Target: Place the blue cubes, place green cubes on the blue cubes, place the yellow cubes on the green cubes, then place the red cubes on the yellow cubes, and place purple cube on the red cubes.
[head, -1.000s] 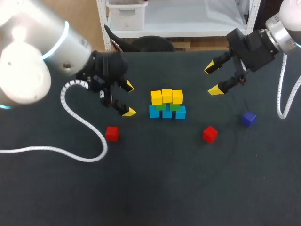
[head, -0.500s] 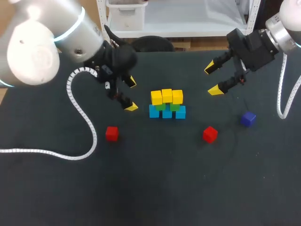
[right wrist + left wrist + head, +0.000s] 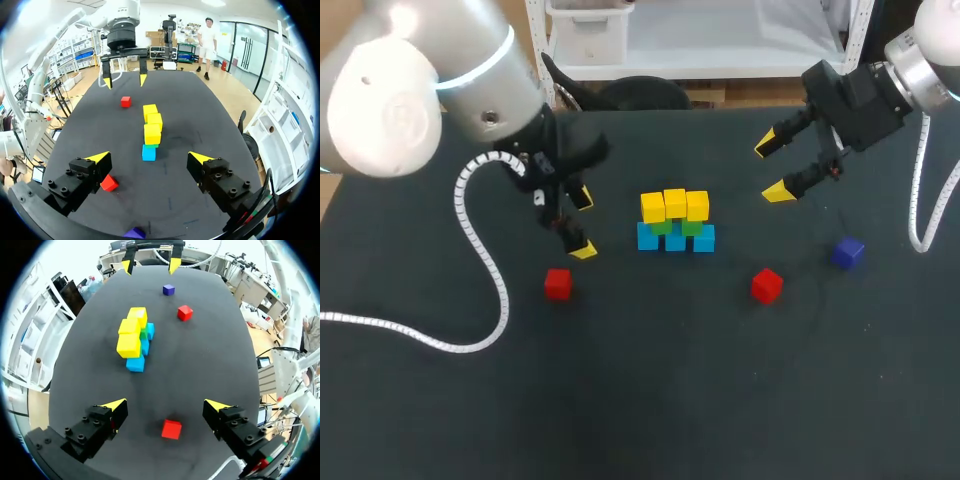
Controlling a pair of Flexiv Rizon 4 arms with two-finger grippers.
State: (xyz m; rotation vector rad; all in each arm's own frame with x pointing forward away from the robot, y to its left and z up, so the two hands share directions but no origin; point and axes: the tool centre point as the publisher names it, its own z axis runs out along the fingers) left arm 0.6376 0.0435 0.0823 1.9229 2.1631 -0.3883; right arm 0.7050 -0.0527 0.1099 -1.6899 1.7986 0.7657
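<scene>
The left fingers [image 3: 582, 224] hovered released and empty above the dark counter [image 3: 650, 390]. A small red plastic cube [image 3: 557, 284] lay just ahead of and below them, centred between the two yellow tips in the left wrist view but untouched. Beside those fingers, toward the counter's middle, stood the part-built stack: a row of blue cubes [image 3: 675, 240] at the base, green cubes [image 3: 677, 227] on them, and three yellow cubes [image 3: 675, 205] on top. The right fingers [image 3: 772, 170] hung spread and empty too, well apart from the stack on its other side. A second red cube [image 3: 767, 285] lay on the counter ahead of and below them, with the dark purple cube [image 3: 848, 252] off to their outer side. The red layer appeared to be the step in hand, with no red cube yet on the yellow row. The next move would likely call for the left fingers to move across and down around the small red plastic cube, close on two opposite faces and lift it. They would then need to set it squarely on the yellow cubes without nudging the loosely stacked rows. The purple cube would come last.
</scene>
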